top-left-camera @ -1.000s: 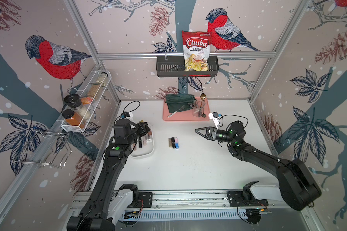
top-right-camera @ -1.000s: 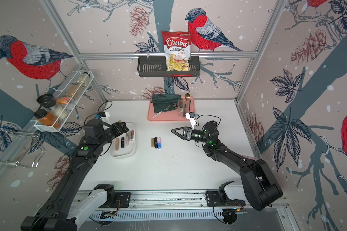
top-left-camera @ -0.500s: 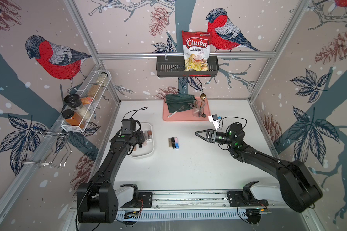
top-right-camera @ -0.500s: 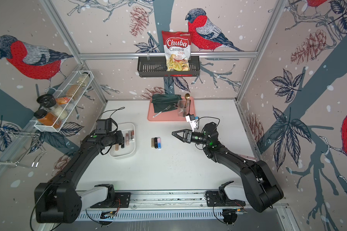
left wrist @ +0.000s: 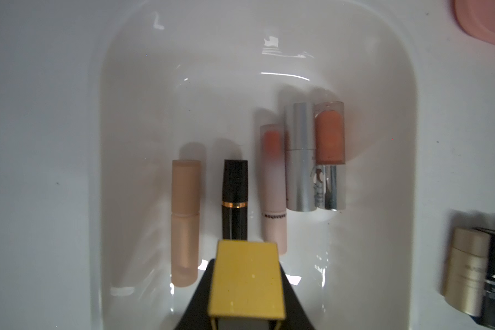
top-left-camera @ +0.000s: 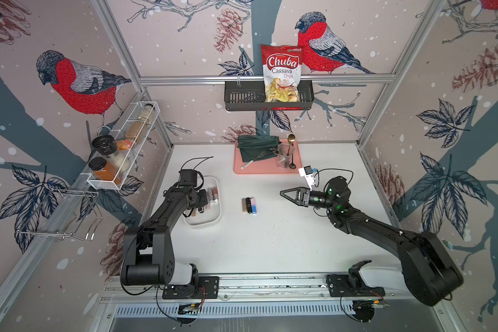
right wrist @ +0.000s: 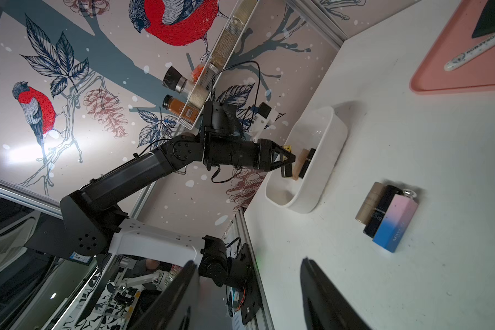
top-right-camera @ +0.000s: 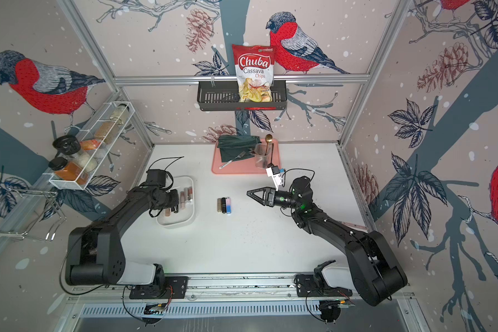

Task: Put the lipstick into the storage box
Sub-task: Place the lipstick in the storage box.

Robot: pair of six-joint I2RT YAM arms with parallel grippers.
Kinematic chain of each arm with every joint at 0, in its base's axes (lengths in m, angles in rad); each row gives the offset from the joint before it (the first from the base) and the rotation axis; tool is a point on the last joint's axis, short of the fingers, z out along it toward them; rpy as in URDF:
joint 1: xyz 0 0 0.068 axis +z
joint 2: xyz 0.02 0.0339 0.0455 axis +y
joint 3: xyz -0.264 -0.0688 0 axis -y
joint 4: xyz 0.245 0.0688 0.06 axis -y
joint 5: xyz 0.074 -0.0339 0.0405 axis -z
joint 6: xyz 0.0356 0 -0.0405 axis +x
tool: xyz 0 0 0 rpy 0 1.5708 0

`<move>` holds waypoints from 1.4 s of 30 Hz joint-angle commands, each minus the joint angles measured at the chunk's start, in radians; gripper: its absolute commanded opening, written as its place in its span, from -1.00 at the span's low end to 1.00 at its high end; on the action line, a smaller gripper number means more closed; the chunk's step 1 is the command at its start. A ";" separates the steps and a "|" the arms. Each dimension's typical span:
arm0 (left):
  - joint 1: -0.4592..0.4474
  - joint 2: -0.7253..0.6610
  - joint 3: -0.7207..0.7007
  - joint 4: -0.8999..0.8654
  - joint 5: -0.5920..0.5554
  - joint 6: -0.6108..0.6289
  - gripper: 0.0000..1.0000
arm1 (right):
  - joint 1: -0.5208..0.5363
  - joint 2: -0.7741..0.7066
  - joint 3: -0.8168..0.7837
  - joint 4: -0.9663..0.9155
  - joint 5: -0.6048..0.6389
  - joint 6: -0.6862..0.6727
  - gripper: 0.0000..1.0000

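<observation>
The white storage box (top-left-camera: 213,221) (top-right-camera: 184,222) sits left of centre, with several lipsticks lying in it. My left gripper (top-left-camera: 201,207) (left wrist: 240,243) is low inside it, shut on a lipstick with a yellow-gold end. A black lipstick with a gold ring lies between a beige tube (left wrist: 185,220) and a pale pink one (left wrist: 273,185), its near end hidden by the held one. Three more lipsticks (top-left-camera: 249,205) (right wrist: 386,220) lie side by side on the table mid-way between the arms. My right gripper (top-left-camera: 282,192) (right wrist: 249,260) hovers open and empty to their right, pointing at them.
A pink tray (top-left-camera: 268,169) with a green cloth, cutlery and a glass stands at the back. A black wall basket (top-left-camera: 242,99) holds a chips bag. A wire spice rack (top-left-camera: 121,149) hangs on the left wall, close to the left arm.
My left gripper has come down from above the box's far end into the box, still shut on the lipstick with the yellow-gold end. The right arm has barely moved.
</observation>
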 commanded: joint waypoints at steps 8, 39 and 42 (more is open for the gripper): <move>0.017 0.139 0.072 -0.015 -0.096 0.035 -0.68 | 0.000 0.001 -0.015 0.022 0.010 -0.013 0.21; -0.003 -0.164 -0.016 0.144 0.149 0.066 -0.06 | 0.175 -0.180 0.048 -0.601 0.341 -0.330 0.26; -0.013 -0.187 -0.019 0.157 0.179 0.065 -0.05 | 0.186 -0.203 0.075 -0.660 0.391 -0.340 0.35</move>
